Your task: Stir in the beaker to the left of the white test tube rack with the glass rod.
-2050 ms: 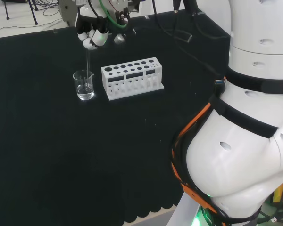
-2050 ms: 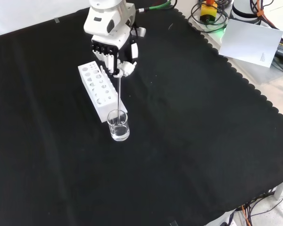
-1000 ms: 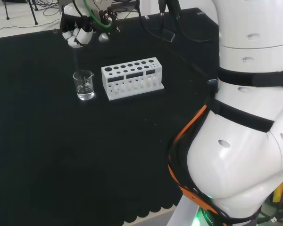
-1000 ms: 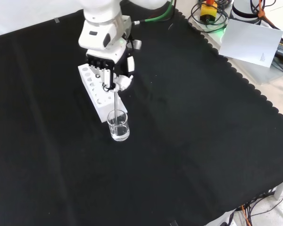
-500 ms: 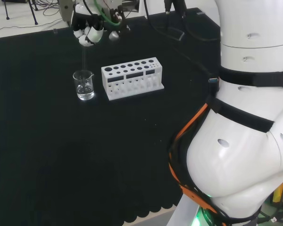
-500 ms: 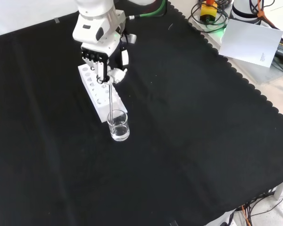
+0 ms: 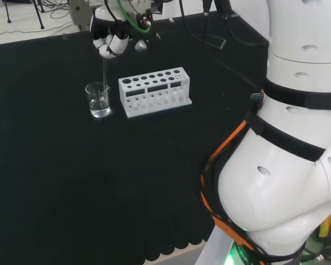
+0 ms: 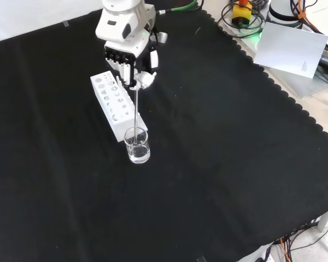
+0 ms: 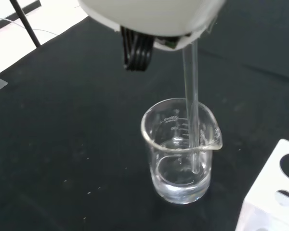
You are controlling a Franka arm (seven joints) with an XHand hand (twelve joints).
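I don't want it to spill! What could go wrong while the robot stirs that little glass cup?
The glass rod leans close to the beaker's spout side, so a wide stir might knock the beaker over, spilling its clear liquid. The beaker stands close beside the white test tube rack and could bump it. The hand pinches the rod high up, so it may slip.

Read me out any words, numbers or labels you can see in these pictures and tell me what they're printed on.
Beaker: white graduation marks and small print on the glass in the wrist view, too small and blurred to read.
White sheet at the bench's edge in the front view: a faint printed line, too small to read.
White test tube rack: no lettering visible.
Glass rod and hand: no readable text.
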